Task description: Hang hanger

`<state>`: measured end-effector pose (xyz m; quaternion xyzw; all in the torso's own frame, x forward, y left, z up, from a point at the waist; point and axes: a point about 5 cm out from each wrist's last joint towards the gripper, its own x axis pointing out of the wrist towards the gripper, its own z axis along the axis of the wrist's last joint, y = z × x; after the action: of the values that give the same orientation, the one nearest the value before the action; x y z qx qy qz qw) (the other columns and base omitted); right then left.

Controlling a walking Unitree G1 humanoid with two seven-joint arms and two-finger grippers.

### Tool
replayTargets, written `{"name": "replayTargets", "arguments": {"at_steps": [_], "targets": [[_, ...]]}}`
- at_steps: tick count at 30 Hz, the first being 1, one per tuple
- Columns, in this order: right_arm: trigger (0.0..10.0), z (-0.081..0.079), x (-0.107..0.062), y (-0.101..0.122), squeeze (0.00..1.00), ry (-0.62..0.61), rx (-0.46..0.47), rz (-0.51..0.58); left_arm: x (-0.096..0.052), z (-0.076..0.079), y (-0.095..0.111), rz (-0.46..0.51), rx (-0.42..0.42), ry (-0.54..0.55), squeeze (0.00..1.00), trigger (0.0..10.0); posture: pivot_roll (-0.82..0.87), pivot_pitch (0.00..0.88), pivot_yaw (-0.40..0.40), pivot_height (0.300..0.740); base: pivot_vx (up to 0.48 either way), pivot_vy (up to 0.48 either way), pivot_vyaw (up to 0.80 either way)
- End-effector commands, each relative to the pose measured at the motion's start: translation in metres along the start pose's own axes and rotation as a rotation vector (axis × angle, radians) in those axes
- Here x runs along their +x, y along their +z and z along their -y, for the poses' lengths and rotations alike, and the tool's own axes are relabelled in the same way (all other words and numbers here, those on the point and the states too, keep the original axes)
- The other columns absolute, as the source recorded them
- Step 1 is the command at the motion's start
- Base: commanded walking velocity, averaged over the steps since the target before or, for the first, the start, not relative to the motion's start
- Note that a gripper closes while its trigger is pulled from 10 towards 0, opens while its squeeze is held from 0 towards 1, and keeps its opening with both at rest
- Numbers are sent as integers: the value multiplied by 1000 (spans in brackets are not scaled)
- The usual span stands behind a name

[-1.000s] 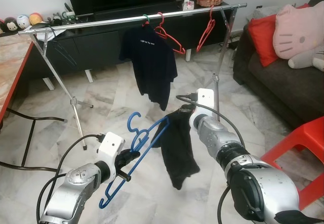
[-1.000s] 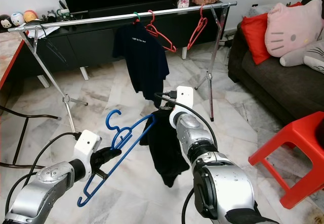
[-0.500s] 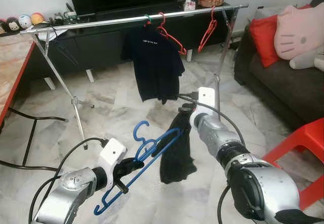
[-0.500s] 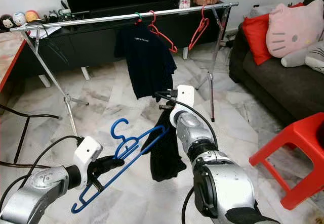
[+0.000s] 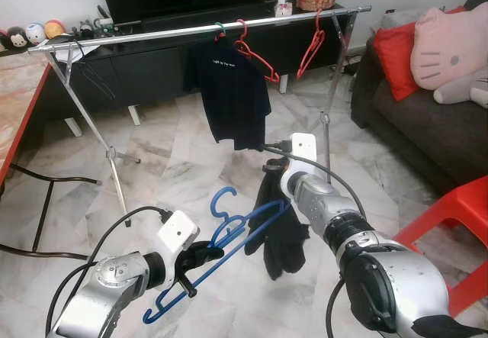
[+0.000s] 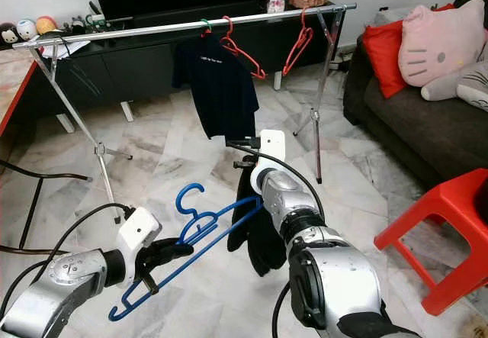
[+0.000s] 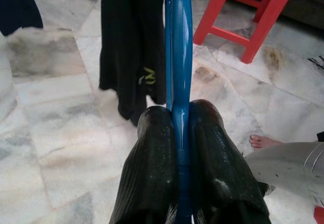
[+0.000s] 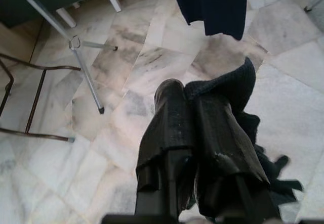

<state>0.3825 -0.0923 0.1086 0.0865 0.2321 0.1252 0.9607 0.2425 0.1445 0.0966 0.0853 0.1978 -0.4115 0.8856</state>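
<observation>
Blue hanger (image 5: pixel 221 254) now lower and flatter, its tip into the black garment (image 5: pixel 280 227).

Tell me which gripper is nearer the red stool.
Right. The right gripper, shut on the black garment, is well to the left of the red stool; the left gripper, clamping the blue hanger, sits farther away.

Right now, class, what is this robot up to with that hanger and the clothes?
The left gripper is shut on a blue hanger, held low over the marble floor. The right gripper pinches a black garment that dangles against the hanger's far end, as if being fitted onto it. Behind stands the clothes rail, with a dark T-shirt and two red hangers on it. The blue hanger is not yet hung.
</observation>
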Motion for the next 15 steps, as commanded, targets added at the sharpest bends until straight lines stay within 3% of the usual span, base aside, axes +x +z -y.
{"name": "replayTargets", "arguments": {"at_steps": [1,15], "targets": [[10000,-9,1,13,0,34,-28,23,0,-2,6,13,33,8,0,10000,-78,0,31,740,0,0,0],[10000,-13,1,14,0,62,-28,27,7,-14,3,1,42,137,0,10000,-78,0,31,740,0,0,0]]}}
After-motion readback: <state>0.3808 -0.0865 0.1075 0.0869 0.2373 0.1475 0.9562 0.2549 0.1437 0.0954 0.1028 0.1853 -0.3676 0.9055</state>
